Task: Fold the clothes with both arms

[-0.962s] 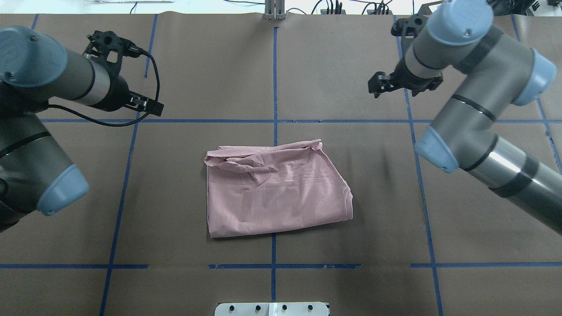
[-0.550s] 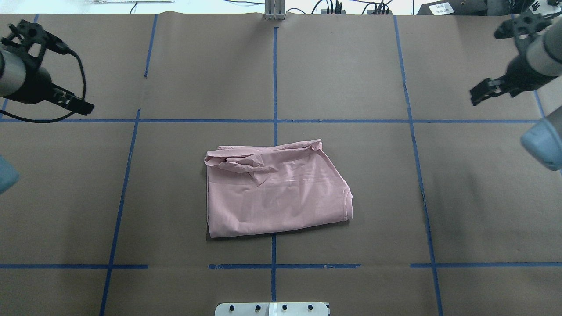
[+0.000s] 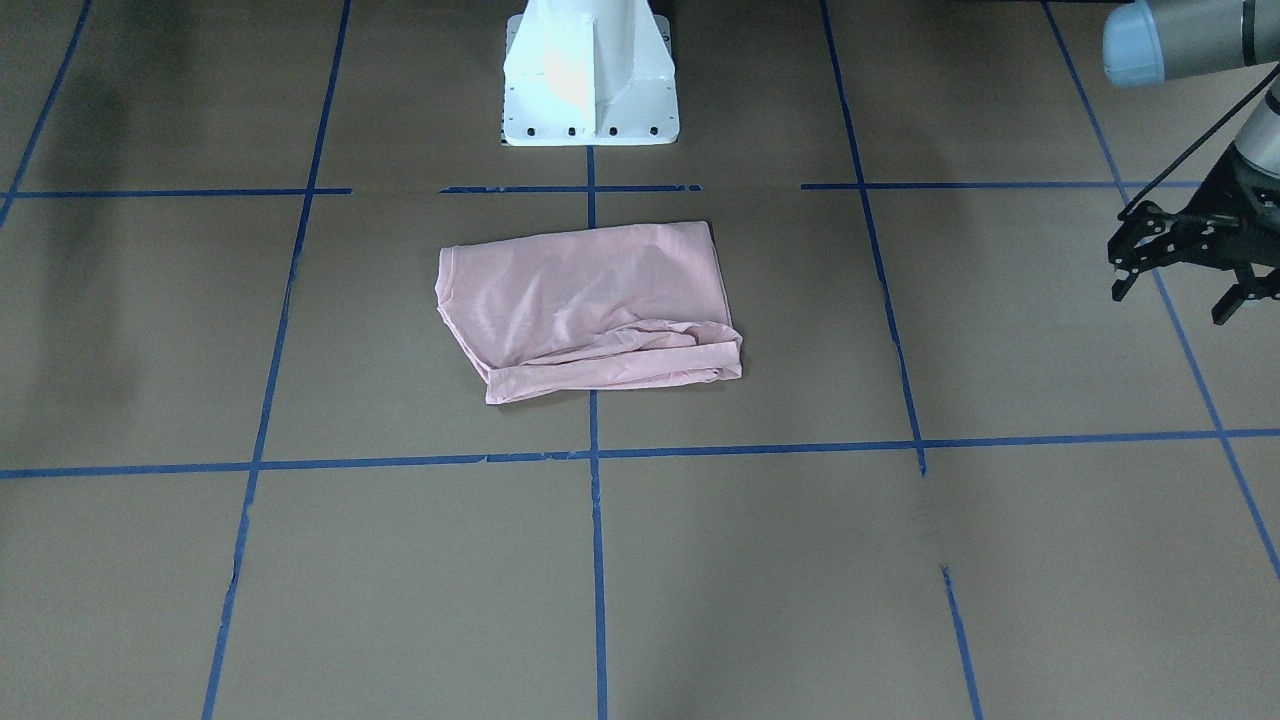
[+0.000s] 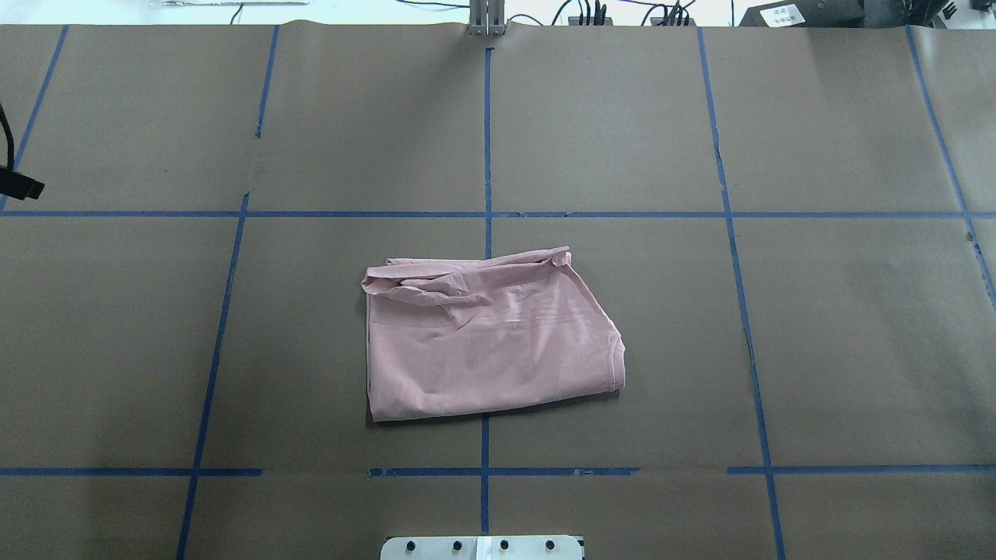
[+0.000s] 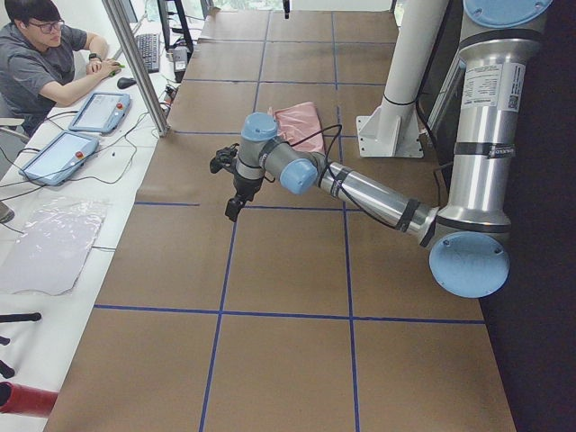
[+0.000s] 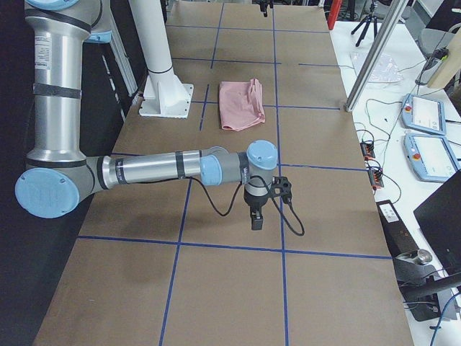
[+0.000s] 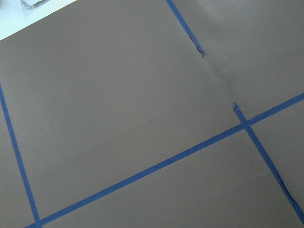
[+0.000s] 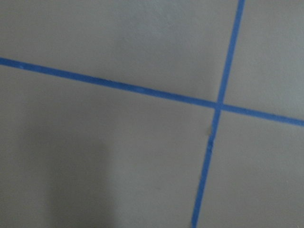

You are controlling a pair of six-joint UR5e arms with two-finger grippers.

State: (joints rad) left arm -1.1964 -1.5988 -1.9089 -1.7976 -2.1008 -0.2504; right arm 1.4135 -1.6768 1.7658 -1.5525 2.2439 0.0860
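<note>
The clothes are one pale pink T-shirt (image 4: 486,338), lying folded into a rough rectangle at the table's middle with a bunched, wrinkled far edge; its plain side is up (image 3: 590,310). My left gripper (image 3: 1172,298) hangs open and empty far out to the robot's left, well away from the shirt; a small black piece (image 4: 22,186) of it shows at the overhead view's left edge. My right gripper (image 6: 256,218) shows only in the exterior right view, low over the paper far from the shirt (image 6: 241,104); it is open. Both wrist views show only brown paper and blue tape, except for a white surface past the paper's edge in the left one.
Brown paper with a blue tape grid (image 4: 486,214) covers the table. The white pedestal base (image 3: 590,90) stands just behind the shirt. A person (image 5: 45,63) sits at a side desk with tablets (image 5: 99,110). A metal post (image 5: 135,63) stands at the table's far edge.
Both arms have swung outward from the middle to the table's ends and left the overhead view almost fully. The shirt has not moved.
</note>
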